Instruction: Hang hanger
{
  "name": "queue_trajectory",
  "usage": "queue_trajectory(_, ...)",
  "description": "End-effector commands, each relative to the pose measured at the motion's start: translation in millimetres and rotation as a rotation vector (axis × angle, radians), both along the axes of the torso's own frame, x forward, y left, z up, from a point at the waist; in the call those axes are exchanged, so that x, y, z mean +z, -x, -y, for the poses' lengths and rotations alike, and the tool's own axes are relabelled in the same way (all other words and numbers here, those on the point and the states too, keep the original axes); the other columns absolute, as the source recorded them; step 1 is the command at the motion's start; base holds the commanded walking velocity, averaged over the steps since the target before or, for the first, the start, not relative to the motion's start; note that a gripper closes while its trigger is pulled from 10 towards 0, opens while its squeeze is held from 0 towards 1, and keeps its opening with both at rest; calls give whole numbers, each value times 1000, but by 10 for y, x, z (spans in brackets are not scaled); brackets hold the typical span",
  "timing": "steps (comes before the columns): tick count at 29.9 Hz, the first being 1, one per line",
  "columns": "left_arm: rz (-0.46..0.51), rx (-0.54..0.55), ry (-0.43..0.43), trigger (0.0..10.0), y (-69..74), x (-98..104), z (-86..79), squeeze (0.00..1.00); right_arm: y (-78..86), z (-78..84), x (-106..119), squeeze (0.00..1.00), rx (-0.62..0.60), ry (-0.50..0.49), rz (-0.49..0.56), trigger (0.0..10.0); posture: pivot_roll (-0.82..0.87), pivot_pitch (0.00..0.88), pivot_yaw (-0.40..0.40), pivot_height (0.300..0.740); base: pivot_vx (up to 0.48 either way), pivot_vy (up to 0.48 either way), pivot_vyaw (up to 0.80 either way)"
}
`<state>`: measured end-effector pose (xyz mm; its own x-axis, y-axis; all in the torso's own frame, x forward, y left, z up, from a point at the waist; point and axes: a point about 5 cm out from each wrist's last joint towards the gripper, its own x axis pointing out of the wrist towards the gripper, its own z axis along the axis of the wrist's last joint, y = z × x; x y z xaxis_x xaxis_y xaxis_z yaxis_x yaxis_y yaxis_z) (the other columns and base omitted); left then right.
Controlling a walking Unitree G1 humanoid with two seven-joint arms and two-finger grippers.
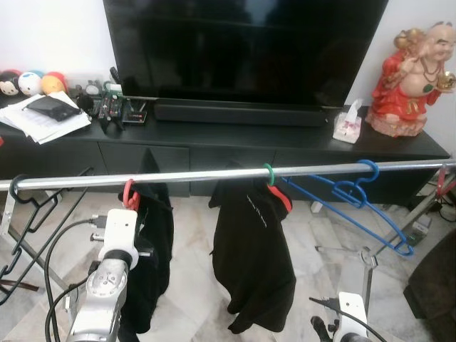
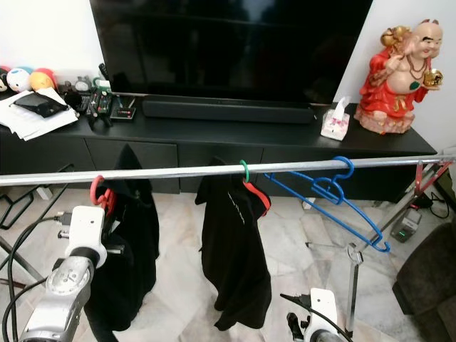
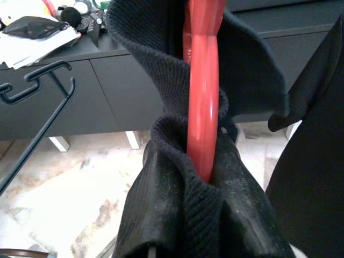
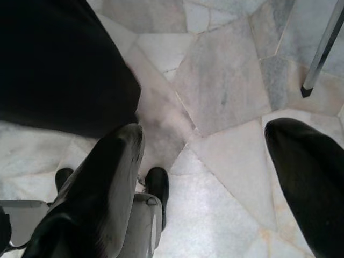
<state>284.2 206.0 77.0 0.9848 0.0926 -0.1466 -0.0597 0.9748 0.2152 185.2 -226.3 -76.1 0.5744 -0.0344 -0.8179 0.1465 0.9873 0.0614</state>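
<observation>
Red hanger (image 1: 130, 195) not yet hooked on the steel rail (image 1: 214, 174), left of the green-hooked hanger (image 1: 269, 173), carrying a black garment (image 1: 151, 249); left gripper (image 3: 204, 236) close beneath it, fingers buried in cloth, probably clamped, cannot tell; right gripper (image 4: 201, 177) below the rail, spread wide, empty, over marble floor (image 4: 226, 86).

Four cameras: two on the head, one on each wrist.
The head pair looks forward and down over a clothes rail (image 1: 214, 173) toward a TV cabinet (image 1: 235, 139), sharing nearly the same scene. The left wrist camera sits very close to a red hanger (image 3: 203, 97) wrapped in black cloth (image 3: 183, 209). The right wrist camera faces down at the marble floor (image 4: 226, 91), between its own fingers (image 4: 107, 183).
</observation>
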Motion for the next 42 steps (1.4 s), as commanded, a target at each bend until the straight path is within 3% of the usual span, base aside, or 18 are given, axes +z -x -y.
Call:
queue_trajectory(1, 64, -11, -6, 10000, -80, 117, 12, 0, -10, 30, 11, 0, 3, 10, -3, 10000, 4, 0, -82, 740, 0, 0, 0)
queue_trajectory(13, 71, -24, -3, 10000, -17, 65, 28, 0, -6, 27, 8, 0, 9, 12, -8, 10000, 7, 0, -80, 740, 0, 0, 0)
queue_trajectory(42, 84, -61, 24, 10000, 73, 47, 75, 0, 4, 26, 3, 0, 24, 14, -14, 10000, 13, 0, -82, 740, 281, 0, 0)
